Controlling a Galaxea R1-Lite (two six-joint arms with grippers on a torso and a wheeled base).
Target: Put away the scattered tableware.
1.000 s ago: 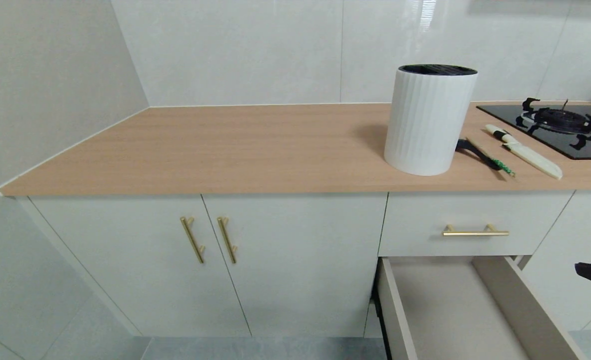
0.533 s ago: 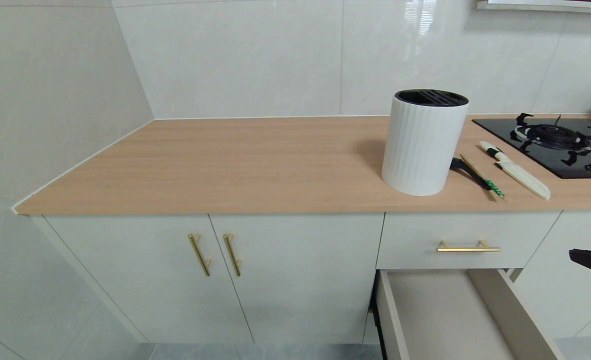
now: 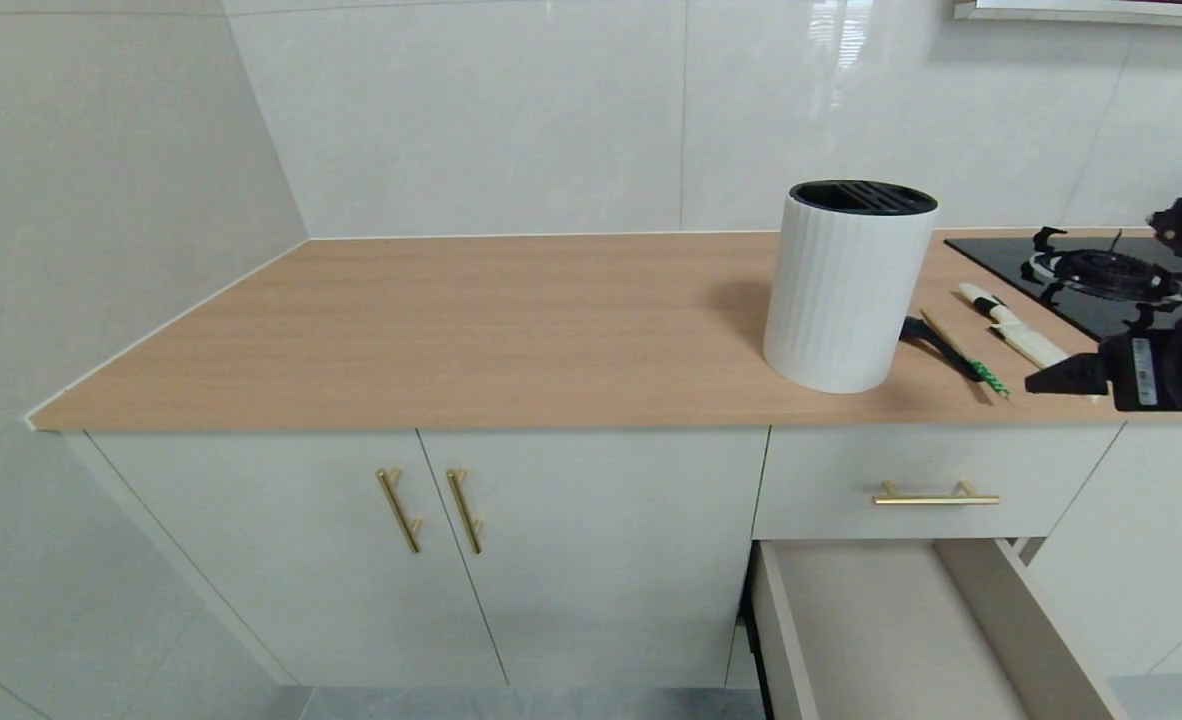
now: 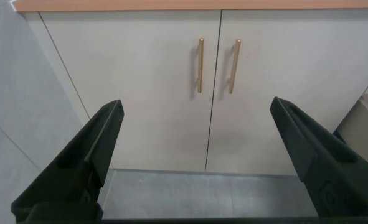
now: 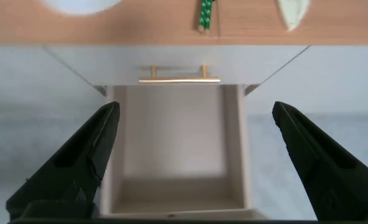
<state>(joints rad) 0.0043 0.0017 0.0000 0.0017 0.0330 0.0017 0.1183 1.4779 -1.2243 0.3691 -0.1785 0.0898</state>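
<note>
A white ribbed holder (image 3: 848, 285) with a black slotted top stands on the wooden counter (image 3: 511, 330). To its right lie a black-handled utensil (image 3: 929, 335), chopsticks with green ends (image 3: 966, 357) and a white knife (image 3: 1016, 333). My right gripper (image 3: 1046, 382) hovers open at the counter's front edge, just in front of the knife's blade. The right wrist view looks down past open fingers (image 5: 78, 168) at the chopsticks' green ends (image 5: 204, 15), the knife tip (image 5: 291, 12) and the open drawer (image 5: 243, 149). My left gripper (image 4: 196, 104) is open, low, facing the cabinet doors (image 4: 171, 93).
A black gas hob (image 3: 1101, 275) sits at the counter's right end. Below the tableware, the upper drawer with a gold handle (image 3: 936, 495) is closed, and the lower drawer (image 3: 781, 640) stands pulled out. The counter's left part is bare; tiled walls bound it.
The camera tilted up early on. Since then my right arm has moved level to the counter's front edge, by the knife.
</note>
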